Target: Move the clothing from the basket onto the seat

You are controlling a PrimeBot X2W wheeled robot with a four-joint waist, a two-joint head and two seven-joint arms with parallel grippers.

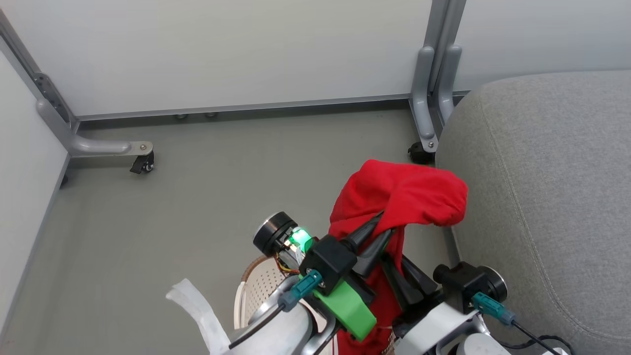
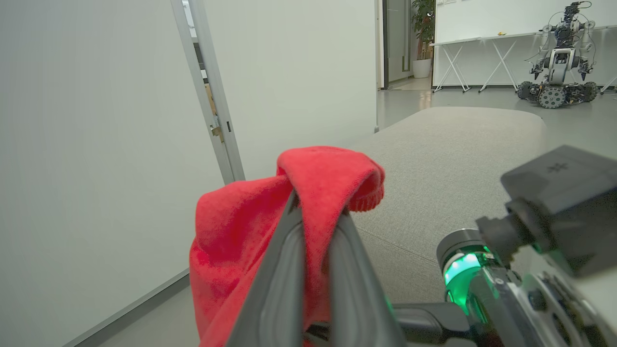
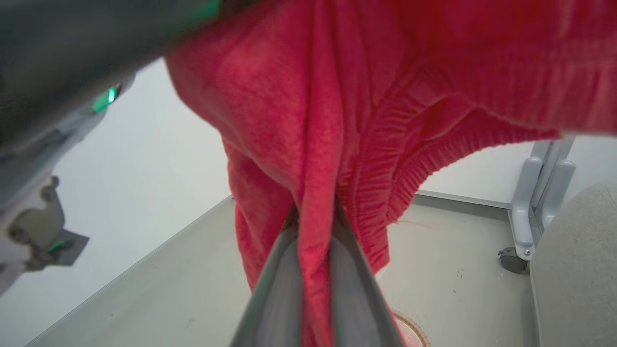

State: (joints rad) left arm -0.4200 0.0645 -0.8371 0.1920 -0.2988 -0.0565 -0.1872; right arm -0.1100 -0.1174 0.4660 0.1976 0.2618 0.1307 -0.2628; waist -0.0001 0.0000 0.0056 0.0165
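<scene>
While my left gripper (image 1: 386,224) clamps tight on the garment (image 1: 409,192) up top and my right gripper (image 3: 314,226) clamps it lower, it hangs over the basket (image 1: 259,288), beside the seat (image 1: 542,172); lifting looks done; next, carry it over the seat, then let go.

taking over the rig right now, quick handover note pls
Left gripper: shut on the red garment.
Right gripper: shut on the same garment.
Garment hangs raised above the basket, beside the seat, not laid on it.
Done: garment picked up.
Left: carry it over the seat and release, then check the basket for more clothing; its inside is mostly hidden.
</scene>
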